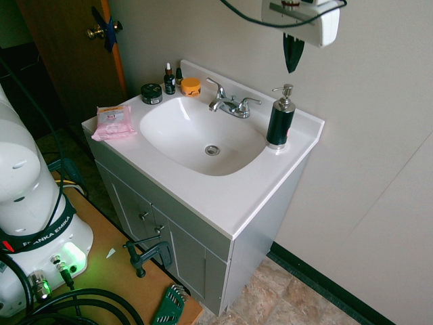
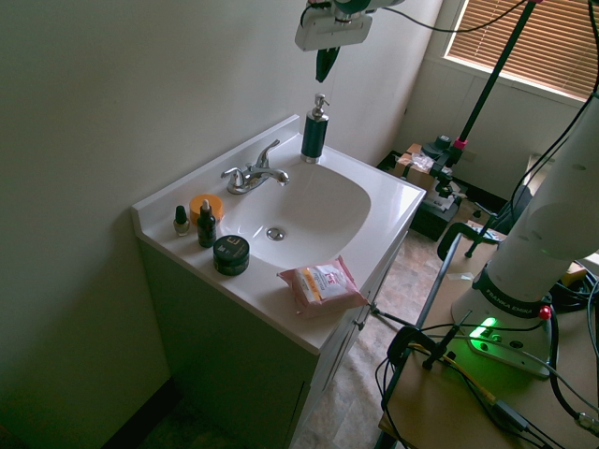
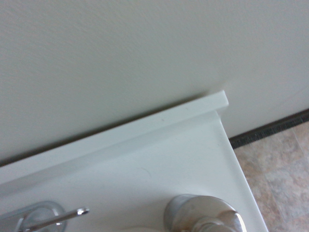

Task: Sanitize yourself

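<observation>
Hovering above the pump bottle (image 1: 280, 116), the end effector (image 1: 291, 55) at 1 o'clock on the counter (image 1: 223, 196) is pinched shut, empty. From the opposite side, it hangs at 12 o'clock; press straight down on the nozzle. Wrist view: pump top (image 3: 205, 215) partly cut off at the bottom edge, right of centre.

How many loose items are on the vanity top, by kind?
Pump bottle: 1
Small dropper bottles: 2
Round jars, black lid and orange: 2
Pink wipes packet: 1
Total: 6
</observation>
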You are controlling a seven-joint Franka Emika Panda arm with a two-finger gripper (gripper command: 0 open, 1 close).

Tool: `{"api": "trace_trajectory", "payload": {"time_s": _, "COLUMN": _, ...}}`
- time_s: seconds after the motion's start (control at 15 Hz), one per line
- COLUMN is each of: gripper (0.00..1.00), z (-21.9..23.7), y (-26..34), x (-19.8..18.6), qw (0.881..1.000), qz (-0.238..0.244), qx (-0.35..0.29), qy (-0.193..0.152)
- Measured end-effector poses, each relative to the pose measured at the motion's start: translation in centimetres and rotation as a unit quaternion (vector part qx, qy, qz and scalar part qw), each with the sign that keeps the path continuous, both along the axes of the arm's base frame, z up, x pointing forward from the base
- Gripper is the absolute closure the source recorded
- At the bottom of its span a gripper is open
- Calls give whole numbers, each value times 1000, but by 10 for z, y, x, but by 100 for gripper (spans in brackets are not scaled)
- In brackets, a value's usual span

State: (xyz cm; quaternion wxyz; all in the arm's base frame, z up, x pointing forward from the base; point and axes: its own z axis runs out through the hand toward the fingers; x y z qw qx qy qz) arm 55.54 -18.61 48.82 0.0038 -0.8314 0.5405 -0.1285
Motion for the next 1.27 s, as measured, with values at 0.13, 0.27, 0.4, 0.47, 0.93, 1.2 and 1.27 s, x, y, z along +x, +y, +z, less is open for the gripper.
{"api": "trace_trajectory", "payload": {"time_s": 0.13, "gripper": 0, "z": 8, "y": 27, "x": -9, "qw": 1000, "qz": 30, "qx": -6, "qy": 4}}
{"api": "trace_trajectory", "payload": {"time_s": 0.27, "gripper": 0, "z": -14, "y": 58, "x": -22, "qw": 997, "qz": 67, "qx": -20, "qy": 23}}
{"api": "trace_trajectory", "payload": {"time_s": 0.4, "gripper": 0, "z": -34, "y": 81, "x": -36, "qw": 995, "qz": 94, "qx": -29, "qy": 34}}
{"api": "trace_trajectory", "payload": {"time_s": 0.47, "gripper": 0, "z": -41, "y": 88, "x": -43, "qw": 994, "qz": 101, "qx": -32, "qy": 37}}
{"api": "trace_trajectory", "payload": {"time_s": 0.93, "gripper": 0, "z": -86, "y": 108, "x": -85, "qw": 989, "qz": 128, "qx": -38, "qy": 58}}
{"api": "trace_trajectory", "payload": {"time_s": 1.2, "gripper": 0, "z": -86, "y": 118, "x": -94, "qw": 988, "qz": 135, "qx": -39, "qy": 58}}
{"api": "trace_trajectory", "payload": {"time_s": 1.27, "gripper": 0, "z": -85, "y": 119, "x": -94, "qw": 988, "qz": 137, "qx": -40, "qy": 56}}
